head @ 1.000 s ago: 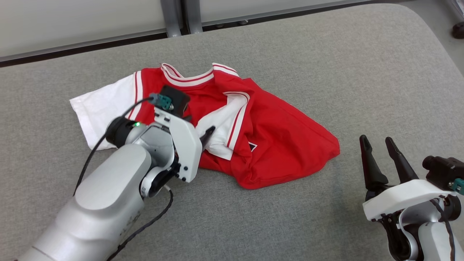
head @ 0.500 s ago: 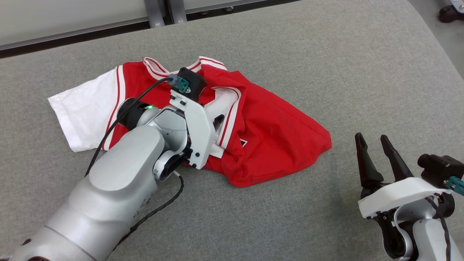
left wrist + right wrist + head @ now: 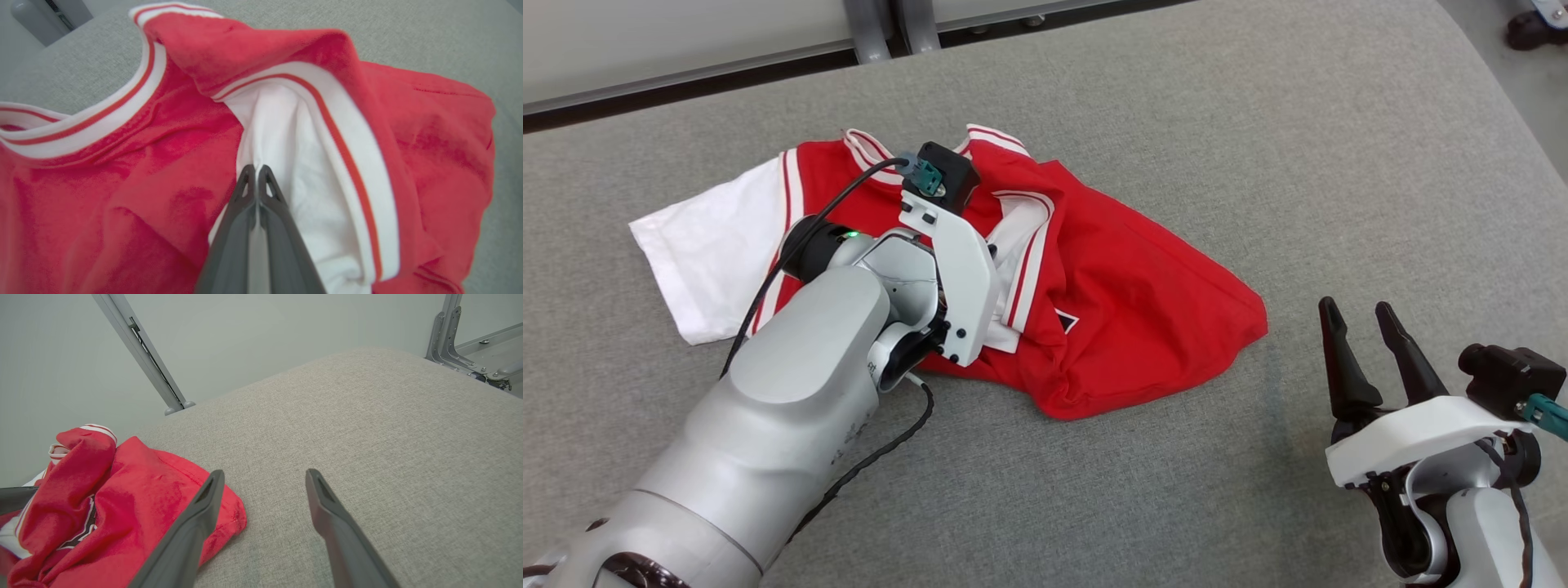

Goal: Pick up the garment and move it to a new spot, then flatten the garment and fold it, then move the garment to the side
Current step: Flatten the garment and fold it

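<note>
My left gripper (image 3: 256, 171) has its two dark fingers pressed together, tip against tip, on a pucker of the white sleeve (image 3: 294, 134) that lies folded across the middle of the garment (image 3: 1143, 286). The cloth draws into a crease right at the tips, so I judge a pinch of it is caught. How many layers sit between the pads I cannot tell. My right gripper (image 3: 1354, 306) stands at the near right with its fingers wide apart and nothing between them, well apart from the shirt's nearest edge.

The garment is a red shirt with white sleeves and a striped collar (image 3: 81, 126). It lies rumpled left of centre on the grey padded surface (image 3: 1258, 122), with one sleeve spread out to the left.

It looks light, soft and limp. Lifted from one pinch it should sag and drape, and a thin fold could slip free. The striped cuff band looks thicker and probably makes a surer hold.

In the head view my own wrist covers the pinch and part of the chest. A dark emblem shows only partly among the folds, and I cannot make out the hem corners.
</note>
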Controlling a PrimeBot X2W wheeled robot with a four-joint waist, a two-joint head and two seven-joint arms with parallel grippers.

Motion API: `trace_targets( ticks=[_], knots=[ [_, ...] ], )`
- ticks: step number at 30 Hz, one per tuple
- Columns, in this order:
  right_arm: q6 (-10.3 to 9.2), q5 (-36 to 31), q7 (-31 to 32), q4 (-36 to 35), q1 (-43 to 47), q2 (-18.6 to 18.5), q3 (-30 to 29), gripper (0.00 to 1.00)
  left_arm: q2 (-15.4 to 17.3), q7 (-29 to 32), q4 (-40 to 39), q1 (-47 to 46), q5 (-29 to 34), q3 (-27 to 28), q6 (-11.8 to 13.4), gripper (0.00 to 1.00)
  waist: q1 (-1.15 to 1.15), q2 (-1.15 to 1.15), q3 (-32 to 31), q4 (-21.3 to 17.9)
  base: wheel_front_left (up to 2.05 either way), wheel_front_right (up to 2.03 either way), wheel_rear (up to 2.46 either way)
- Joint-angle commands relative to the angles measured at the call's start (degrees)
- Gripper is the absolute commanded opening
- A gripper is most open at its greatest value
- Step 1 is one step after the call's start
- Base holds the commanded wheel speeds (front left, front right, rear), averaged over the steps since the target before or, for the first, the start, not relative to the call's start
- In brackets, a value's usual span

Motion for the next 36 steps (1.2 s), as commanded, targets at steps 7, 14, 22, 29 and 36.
trace_targets(
  ticks=[7,14,22,29,36],
  knots=[
    [0.12,-1.4,0.5,0.3,1.6,-0.3,-1.8,1.00,-0.9,-5.6,-1.4,1.0,0.1,0.0,-0.5,0.00,0.00,0.00,-5.1,4.0,0.00,0.00,0.00],
    [0.12,-3.3,3.2,-1.3,4.8,-0.4,-4.0,1.00,1.6,-8.0,-10.0,6.4,-0.7,0.7,1.9,0.00,0.00,0.00,-11.1,10.5,0.00,0.00,0.00],
    [0.12,-3.9,5.8,-3.6,7.6,-0.4,-5.2,1.00,9.1,-5.9,-25.7,15.8,-1.6,2.3,9.3,0.00,0.00,0.00,-14.2,16.1,0.00,0.00,0.00],
    [0.12,-4.3,7.3,-5.3,9.1,-0.4,-5.9,1.00,19.0,-3.7,-41.0,27.2,-2.0,4.8,18.6,0.00,0.00,0.00,-14.1,19.5,0.00,0.00,0.00],
    [0.12,-4.6,8.2,-6.1,9.7,-0.4,-6.2,1.00,25.4,-4.8,-50.4,38.0,-4.5,8.2,25.6,0.00,0.00,0.00,-13.9,21.1,0.00,0.00,0.00]
  ],
)
